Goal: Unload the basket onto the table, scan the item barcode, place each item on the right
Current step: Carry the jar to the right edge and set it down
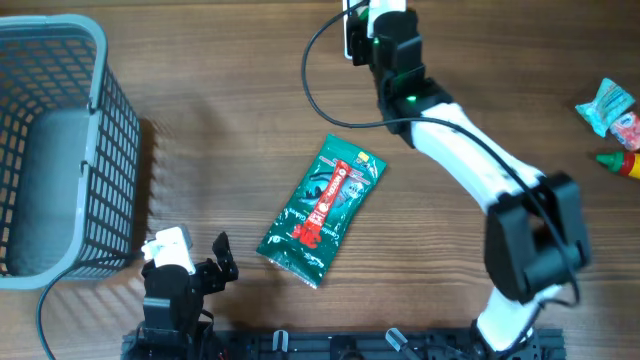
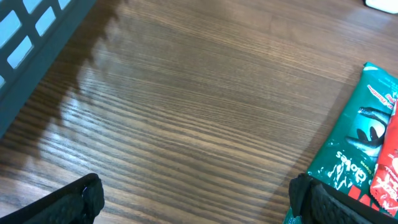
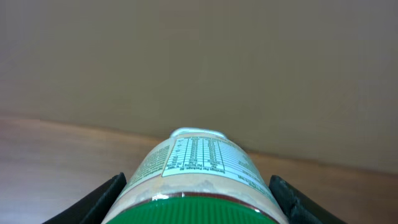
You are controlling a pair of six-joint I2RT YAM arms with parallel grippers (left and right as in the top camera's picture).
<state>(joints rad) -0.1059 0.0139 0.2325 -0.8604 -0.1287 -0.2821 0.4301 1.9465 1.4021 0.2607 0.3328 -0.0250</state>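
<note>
bottle [image 3: 198, 165] with a printed nutrition panel on top lies lengthwise between the two dark fingers [image 3: 106, 198] of the right gripper [image 3: 198, 182], which clamps it from both sides with the jaws part-way apart around its width. a green band crosses the end nearest the camera and a white rim shows at the far end; which of the two is the cap is hard to tell. beyond the bottle lie a strip of wooden surface [image 1: 220, 120] and a plain beige wall. from overhead, the right arm reaches to the far edge of the surface, near the middle.

the left gripper [image 2: 196, 202] is spread wide and holds nothing, low over bare wood at the near edge. just to its right lies a green snack packet [image 1: 322, 210] with a red stripe, flat and slanted. a grey mesh basket [image 1: 50, 25] stands at the far left. well apart at the right edge lie a teal wrapped item [image 1: 607, 105] and a small red and yellow one [image 1: 622, 150].
</note>
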